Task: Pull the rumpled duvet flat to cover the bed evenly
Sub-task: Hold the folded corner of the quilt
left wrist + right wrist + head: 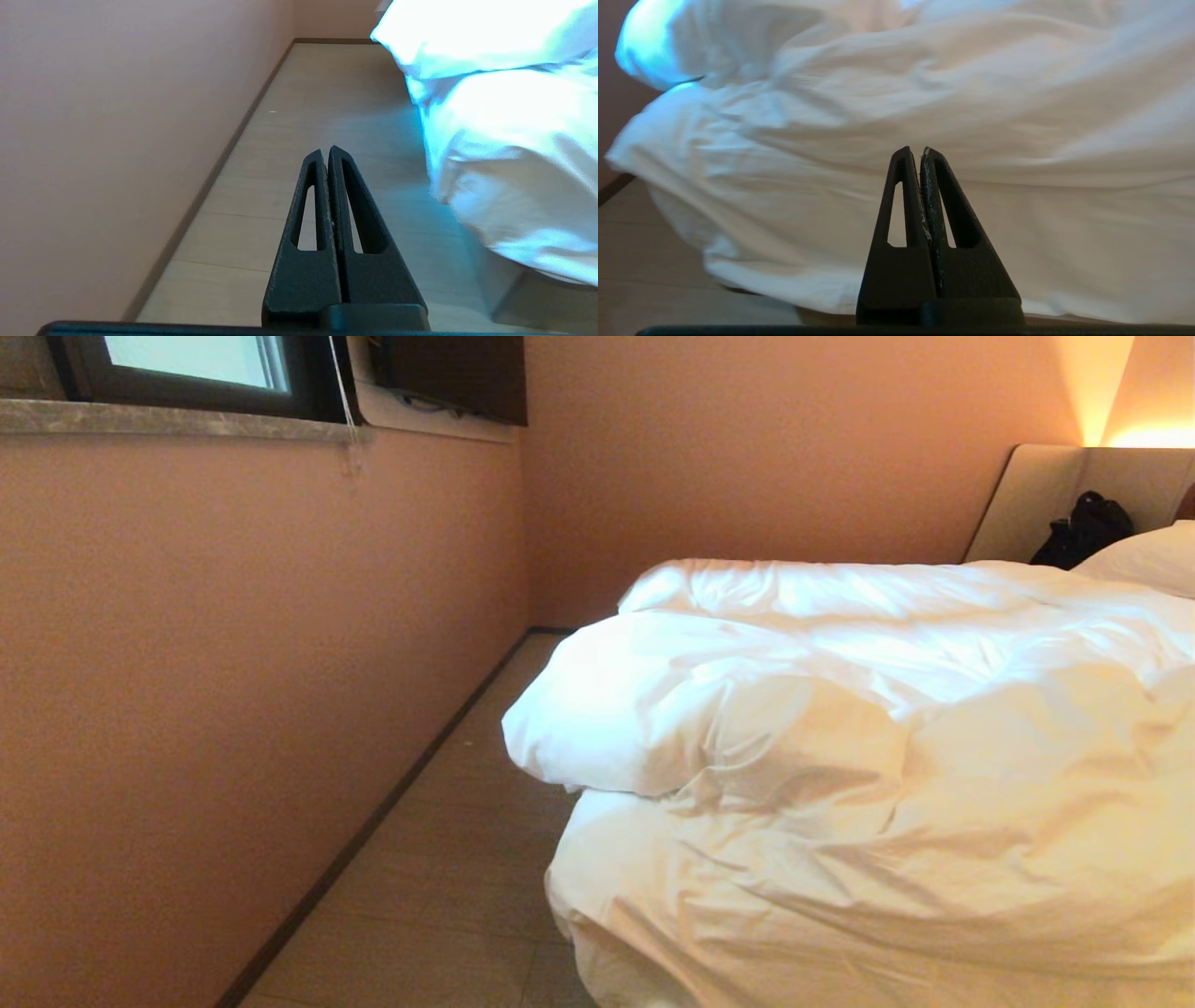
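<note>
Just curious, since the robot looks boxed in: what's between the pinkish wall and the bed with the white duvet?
Only a strip of bare pale floor, running between the wall and the duvet; the head view shows it.

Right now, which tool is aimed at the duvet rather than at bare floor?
The right tool: shut, with the rumpled duvet behind its tips. The left tool, also shut, points along bare floor.

From my head camera the bed [597, 980] fills the right side, with the duvet [840, 728] heaped on it and one fold lying over another at the near left corner. A strip of floor [448, 859] runs between the bed and the wall [233, 663] on my left. A pillow [1153, 555] and a bag [1083, 532] sit at the far end, against the headboard [1036, 495]. A window [196, 364] sits high in the left wall.
</note>
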Controlling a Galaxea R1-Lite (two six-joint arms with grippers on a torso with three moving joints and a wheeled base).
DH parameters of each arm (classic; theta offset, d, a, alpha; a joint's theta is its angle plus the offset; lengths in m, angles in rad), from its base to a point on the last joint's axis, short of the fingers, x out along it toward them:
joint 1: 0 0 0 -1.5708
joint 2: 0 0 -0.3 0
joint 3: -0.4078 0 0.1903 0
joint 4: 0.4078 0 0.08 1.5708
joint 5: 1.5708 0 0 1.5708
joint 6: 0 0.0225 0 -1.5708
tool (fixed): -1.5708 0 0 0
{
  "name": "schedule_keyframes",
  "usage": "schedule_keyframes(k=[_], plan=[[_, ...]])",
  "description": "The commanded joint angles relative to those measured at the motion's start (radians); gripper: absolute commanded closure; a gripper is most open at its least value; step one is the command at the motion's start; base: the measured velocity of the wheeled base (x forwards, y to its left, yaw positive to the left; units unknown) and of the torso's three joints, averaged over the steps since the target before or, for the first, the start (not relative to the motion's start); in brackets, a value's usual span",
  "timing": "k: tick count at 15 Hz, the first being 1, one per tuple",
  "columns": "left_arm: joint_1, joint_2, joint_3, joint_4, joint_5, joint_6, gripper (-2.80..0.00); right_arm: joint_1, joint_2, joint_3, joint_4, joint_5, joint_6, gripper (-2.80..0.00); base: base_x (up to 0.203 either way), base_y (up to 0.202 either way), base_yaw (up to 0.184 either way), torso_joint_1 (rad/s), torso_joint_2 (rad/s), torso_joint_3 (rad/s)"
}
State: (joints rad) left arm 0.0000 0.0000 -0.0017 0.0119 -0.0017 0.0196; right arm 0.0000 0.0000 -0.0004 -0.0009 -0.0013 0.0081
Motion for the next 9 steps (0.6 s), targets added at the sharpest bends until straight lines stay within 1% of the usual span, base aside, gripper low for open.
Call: schedule_keyframes(k=[1, 9], plan=[[0.000, 0.001, 0.000, 0.000, 0.000, 0.000, 0.00, 0.000, 0.000, 0.000, -0.001, 0.000, 0.000, 0.00, 0.000, -0.193, 0.001, 0.003, 0.00, 0.002], [0.000, 0.002, 0.000, 0.000, 0.002, 0.000, 0.00, 0.001, 0.000, -0.001, -0.001, 0.001, -0.002, 0.00, 0.000, -0.193, 0.000, 0.003, 0.00, 0.002]])
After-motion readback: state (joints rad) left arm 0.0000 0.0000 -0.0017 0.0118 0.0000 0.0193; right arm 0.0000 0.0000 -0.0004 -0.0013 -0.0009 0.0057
